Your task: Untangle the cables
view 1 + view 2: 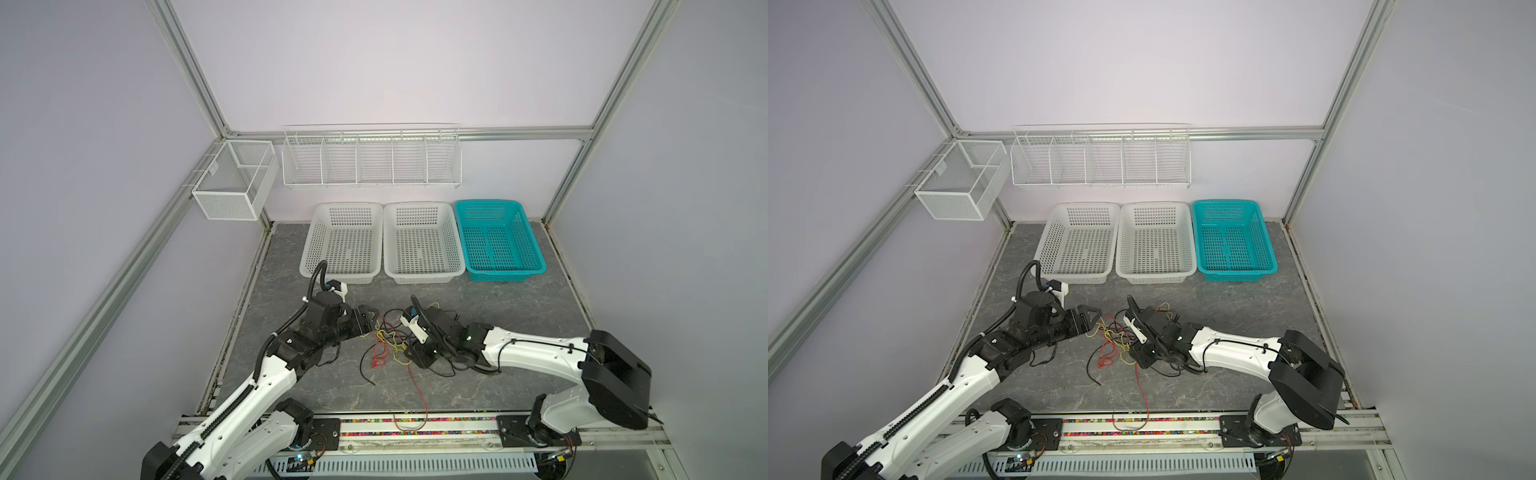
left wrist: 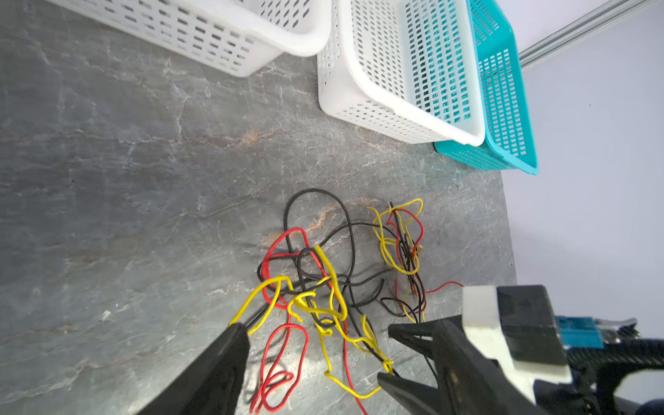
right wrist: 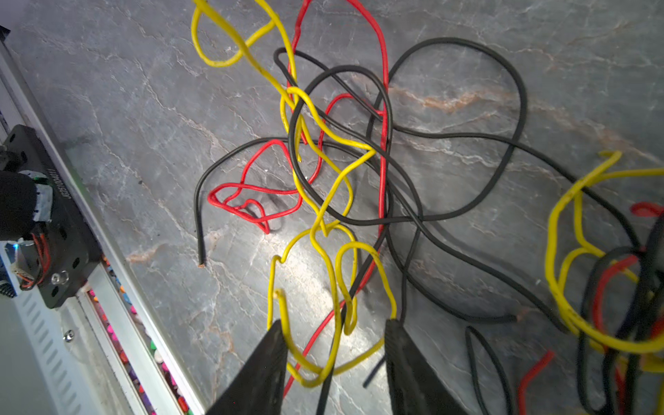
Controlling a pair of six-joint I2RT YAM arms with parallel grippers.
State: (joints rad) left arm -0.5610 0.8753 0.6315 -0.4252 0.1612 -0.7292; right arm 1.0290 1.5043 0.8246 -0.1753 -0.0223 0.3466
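Left hand (image 1: 372,320) wide open, gripping nothing, tips just beside the cables (image 1: 379,356). Right hand (image 3: 334,327) half open and closing, with yellow loops lying loose inside it. Red, yellow and black cables all mixed up in one pile near the middle of the worktop (image 1: 519,332), between both hands. One red cable running out to the near edge. Along the far edge, two white baskets (image 1: 311,245) and a blue-green basket (image 1: 530,245), side by side.

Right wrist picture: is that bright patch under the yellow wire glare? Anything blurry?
Right wrist view: yes, glare on the table; the cables look sharp, casting soft shadows. In a top view the cables look small and fuzzy.
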